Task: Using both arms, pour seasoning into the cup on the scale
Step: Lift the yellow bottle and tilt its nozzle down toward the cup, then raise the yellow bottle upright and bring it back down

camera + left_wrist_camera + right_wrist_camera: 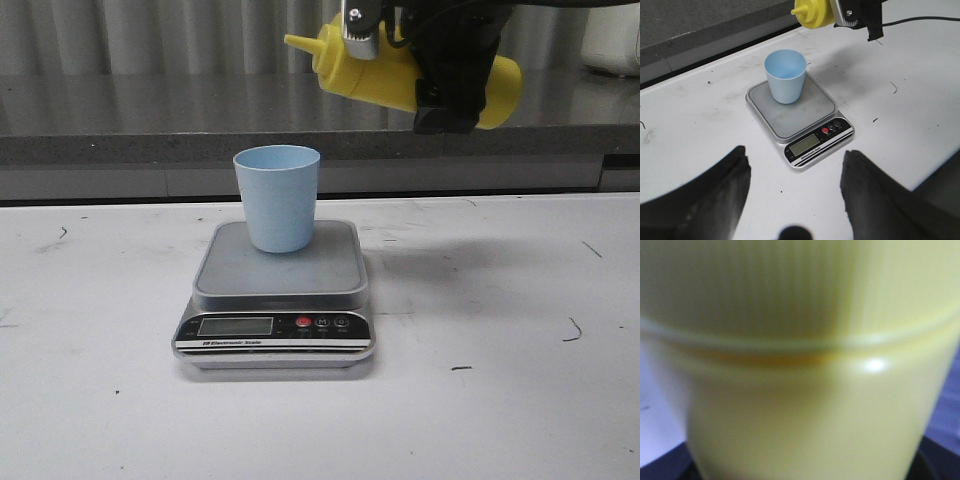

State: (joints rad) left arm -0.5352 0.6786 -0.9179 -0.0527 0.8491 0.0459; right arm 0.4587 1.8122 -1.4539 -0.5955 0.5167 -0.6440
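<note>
Seasoning bottle, yellow and tipped nearly flat, rides high in my right gripper, which is clamped around its body, the cone nozzle aimed toward my left, above and a little to the right of the cup. That pale blue cup stands upright on the rear half of the scale, its mouth open and, from the left wrist view, apparently bare inside. By my reading the pour itself has not begun: the nozzle tip must travel further over the rim and dip down before anything can fall in. My left gripper hangs back near the front of the table, fingers spread wide and holding nothing. Around the scale the white tabletop lies open on both sides; behind it runs a dark raised ledge, the one edge to mind.
</note>
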